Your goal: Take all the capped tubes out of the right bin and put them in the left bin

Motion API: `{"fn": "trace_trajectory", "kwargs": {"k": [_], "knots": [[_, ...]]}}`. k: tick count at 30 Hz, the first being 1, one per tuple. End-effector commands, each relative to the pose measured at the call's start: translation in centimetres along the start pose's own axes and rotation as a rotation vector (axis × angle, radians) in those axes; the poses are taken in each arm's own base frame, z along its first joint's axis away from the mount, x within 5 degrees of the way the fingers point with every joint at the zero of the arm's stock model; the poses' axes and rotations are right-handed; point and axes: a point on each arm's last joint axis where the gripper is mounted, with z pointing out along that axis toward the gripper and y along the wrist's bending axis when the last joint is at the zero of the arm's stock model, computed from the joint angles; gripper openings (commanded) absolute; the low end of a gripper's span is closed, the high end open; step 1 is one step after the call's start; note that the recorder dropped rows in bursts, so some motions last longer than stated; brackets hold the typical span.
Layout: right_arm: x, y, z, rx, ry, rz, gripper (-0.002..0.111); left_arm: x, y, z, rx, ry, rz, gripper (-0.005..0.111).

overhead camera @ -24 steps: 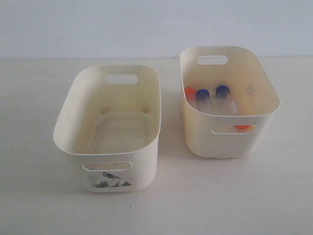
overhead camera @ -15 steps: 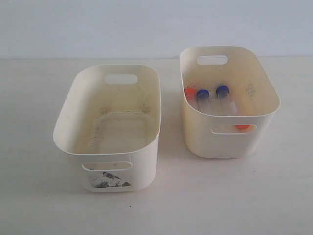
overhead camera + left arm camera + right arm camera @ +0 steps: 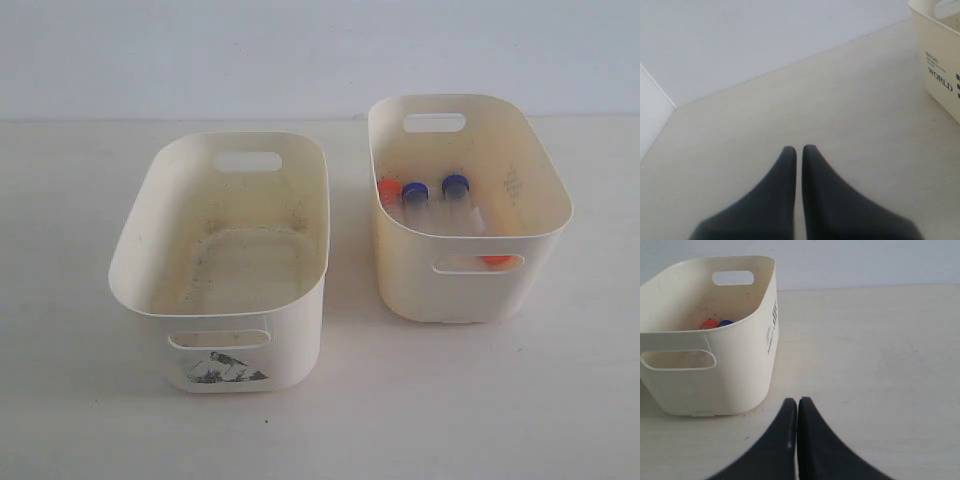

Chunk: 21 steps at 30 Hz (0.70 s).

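Pale tabletop (image 3: 880, 340) spreads beneath both arms, neither of which shows in the exterior view. Our right end effector (image 3: 798, 402) has its jaws pressed together on nothing. Just ahead of it and off to one side stands the right bin (image 3: 735, 370), and over its rim we glimpse the capped tubes (image 3: 709, 324) on its floor, lying roughly lengthwise along the bin. Our left end effector (image 3: 799, 148), likewise closed and empty, faces mostly bare tabletop, so we judge the right arm nearer. Beyond the right bin stands the left bin (image 3: 295, 340), holding no tubes.
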Motion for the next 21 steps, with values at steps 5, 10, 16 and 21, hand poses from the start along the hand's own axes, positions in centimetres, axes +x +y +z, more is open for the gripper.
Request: {"fn": "trace_trajectory", "kwargs": {"k": [5,10,16,21], "knots": [[-1.2,0.0,-0.1,0.006,-0.138,-0.017,0.000,-0.1,0.0,0.0,0.005,-0.006,-0.011,0.004],[-2.2,-0.1,-0.3,0.011,-0.246,-0.029,0.000,-0.1,0.0,0.0,0.005,-0.006,-0.011,0.004],[-2.5,-0.1,-0.4,0.012,-0.279,-0.031,0.000,-0.1,0.0,0.0,0.005,-0.006,-0.011,0.004],[-3.0,-0.1,-0.5,0.013,-0.332,-0.028,0.000,-0.1,0.0,0.0,0.005,-0.006,-0.011,0.004]]}}
